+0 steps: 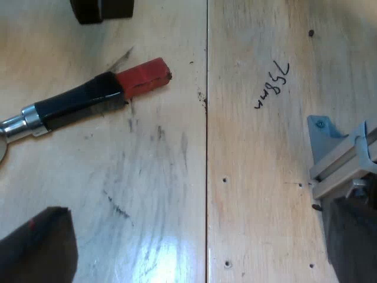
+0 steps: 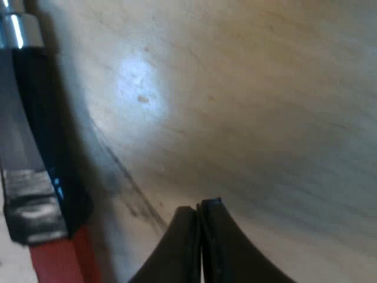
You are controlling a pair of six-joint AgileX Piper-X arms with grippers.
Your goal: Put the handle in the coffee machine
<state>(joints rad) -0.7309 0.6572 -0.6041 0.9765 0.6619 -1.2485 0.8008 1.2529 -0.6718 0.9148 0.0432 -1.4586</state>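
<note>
Left wrist view. The handle [image 1: 82,103] lies loose and flat on the wooden table [image 1: 271,177]. It has a black grip, a red end [image 1: 144,76] and a metal collar [image 1: 26,118] at the opposite end. The red end points toward the seam [image 1: 207,147] between two table boards and stops short of it.

Writing: across the seam there is handwriting [image 1: 272,85] in dark ink straight on the wood, set at a slant. I read it as "758mm", but I am not sure of the first digit. I can read no brand or label on the handle.

A few small holes [image 1: 225,180] dot the board with the writing. A dark object [image 1: 100,9] sits near the red end, cut off by the frame. I cannot tell what it is.

My left gripper [image 1: 197,209] has its two black fingers spread wide with only bare table between them, so it grips nothing. It hangs over the boards near the handle and apart from it.

Right wrist view. My right gripper [image 2: 200,209] has its fingers pressed together tip to tip, with nothing caught between them. It is low over the table, just beside the handle [image 2: 35,118] and clear of it. A grey patch [image 2: 29,203] shows on the grip where the black meets the red.
</note>
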